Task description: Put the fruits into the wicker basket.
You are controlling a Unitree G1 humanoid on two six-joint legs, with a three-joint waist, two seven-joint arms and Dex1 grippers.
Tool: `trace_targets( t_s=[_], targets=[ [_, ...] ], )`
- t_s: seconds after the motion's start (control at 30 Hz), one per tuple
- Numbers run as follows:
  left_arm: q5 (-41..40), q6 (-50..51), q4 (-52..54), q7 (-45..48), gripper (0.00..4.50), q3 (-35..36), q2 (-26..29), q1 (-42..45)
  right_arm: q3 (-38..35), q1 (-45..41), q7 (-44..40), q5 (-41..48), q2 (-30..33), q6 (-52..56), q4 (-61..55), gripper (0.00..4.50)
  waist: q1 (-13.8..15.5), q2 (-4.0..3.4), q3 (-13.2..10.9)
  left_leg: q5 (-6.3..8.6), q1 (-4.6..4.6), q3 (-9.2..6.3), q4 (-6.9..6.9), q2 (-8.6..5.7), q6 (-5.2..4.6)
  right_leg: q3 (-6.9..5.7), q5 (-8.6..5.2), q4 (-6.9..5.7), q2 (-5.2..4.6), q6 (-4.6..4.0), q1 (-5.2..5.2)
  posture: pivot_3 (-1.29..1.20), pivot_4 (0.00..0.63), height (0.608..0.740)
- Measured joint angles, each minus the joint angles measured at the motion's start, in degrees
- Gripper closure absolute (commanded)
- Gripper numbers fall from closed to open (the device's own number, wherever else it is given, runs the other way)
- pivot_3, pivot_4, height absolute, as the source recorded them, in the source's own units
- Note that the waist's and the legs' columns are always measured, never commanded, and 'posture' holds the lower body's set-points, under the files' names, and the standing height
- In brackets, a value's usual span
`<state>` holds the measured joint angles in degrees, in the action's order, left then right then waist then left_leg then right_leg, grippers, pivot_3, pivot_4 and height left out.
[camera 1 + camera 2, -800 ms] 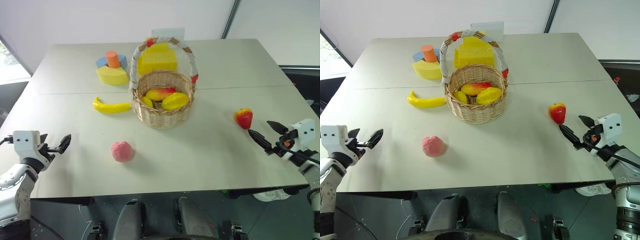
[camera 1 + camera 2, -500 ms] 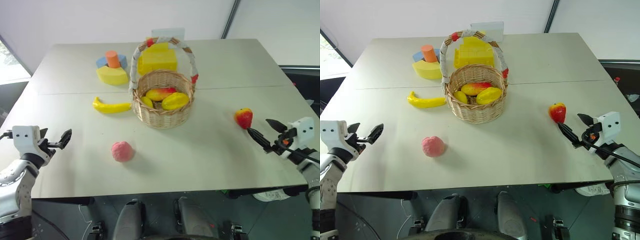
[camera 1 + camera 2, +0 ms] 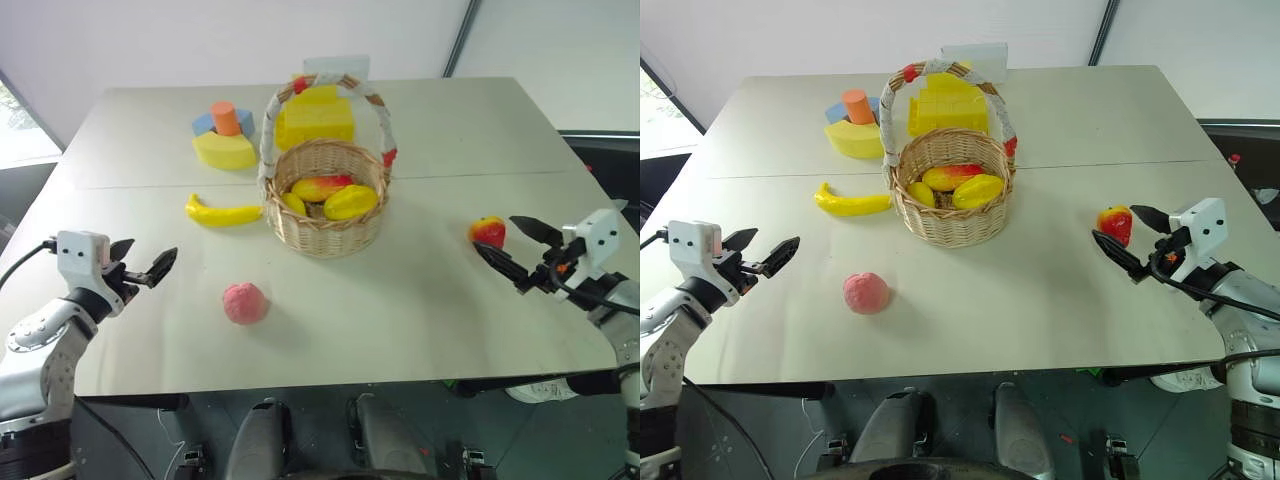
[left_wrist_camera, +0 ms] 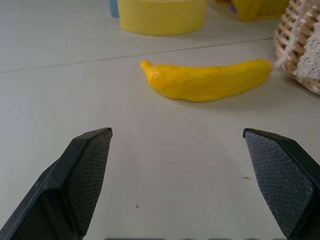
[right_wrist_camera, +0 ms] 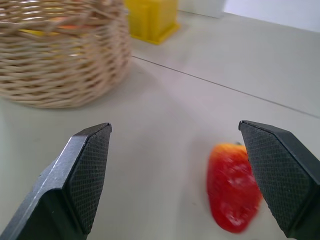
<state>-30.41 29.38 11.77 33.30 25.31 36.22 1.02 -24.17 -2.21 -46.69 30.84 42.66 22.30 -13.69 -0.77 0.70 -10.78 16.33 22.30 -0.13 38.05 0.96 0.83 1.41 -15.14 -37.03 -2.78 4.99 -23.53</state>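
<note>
while the wicker basket (image 3: 325, 205) stands upright near the middle of the pale worktop (image 3: 430, 310), 1 red-and-yellow mango-like fruit and 2 yellow fruits (image 3: 335, 195) already lie inside it, under the tall white-wrapped handle. the yellow banana (image 3: 222, 212) lies flat on the worktop just beside the basket on the robot's left, its near end close to the woven wall; whether it touches cannot be told. the pink bumpy fruit (image 3: 245, 302) sits alone on the worktop, nearer the robot than the banana and well apart from the basket. the red-and-yellow strawberry-like fruit (image 3: 488, 232) lies on the robot's right side, apart from the basket. the left end effector (image 3: 140, 270) hangs over the left part of the worktop with its 2 black fingers spread wide and nothing between them; in the left wrist view the banana (image 4: 210, 80) lies ahead of the gap, apart from both fingers (image 4: 87, 165). the right end effector (image 3: 515, 250) also stands wide and holds nothing, just beside the strawberry-like fruit; in the right wrist view that fruit (image 5: 232, 192) lies near the inner side of 1 finger (image 5: 272, 165), and contact cannot be made out. behind the basket stand a yellow foam block (image 3: 315, 118) and, to the robot's left, a group of yellow, blue and orange foam blocks (image 3: 225, 135).
</note>
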Motion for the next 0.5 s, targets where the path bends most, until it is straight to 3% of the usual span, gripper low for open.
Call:
trace_targets(
  t_s=[0.23,0.4,0.5],
  targets=[
    [-7.9,6.9,12.4,10.6,0.00,-5.3,6.8,-1.1,8.1,-2.5,-1.2,5.6,0.9,7.7,-12.6,0.22,-0.2,0.00,0.0,0.00,-0.01,0.00,0.01,0.01,0.00,0.01,-0.01,0.01,0.02,-0.02,-0.01,0.00,0.150,0.740],
    [-8.9,11.0,16.5,14.4,0.00,-11.2,11.5,-1.1,15.7,-6.9,0.2,7.7,-2.4,9.9,-17.7,0.22,0.1,0.00,0.0,0.00,0.02,-0.06,0.01,-0.01,0.00,-0.01,-0.10,0.01,0.05,-0.17,-0.01,0.00,0.150,0.740],
    [-5.0,11.5,17.0,14.6,0.00,-16.3,15.2,-0.4,17.6,-7.1,0.3,7.6,-2.6,10.0,-17.8,0.22,0.2,0.04,0.0,0.00,0.06,-0.04,0.01,-0.07,0.00,0.00,-0.10,0.05,0.01,-0.17,-0.01,0.00,0.150,0.740]
  ],
)
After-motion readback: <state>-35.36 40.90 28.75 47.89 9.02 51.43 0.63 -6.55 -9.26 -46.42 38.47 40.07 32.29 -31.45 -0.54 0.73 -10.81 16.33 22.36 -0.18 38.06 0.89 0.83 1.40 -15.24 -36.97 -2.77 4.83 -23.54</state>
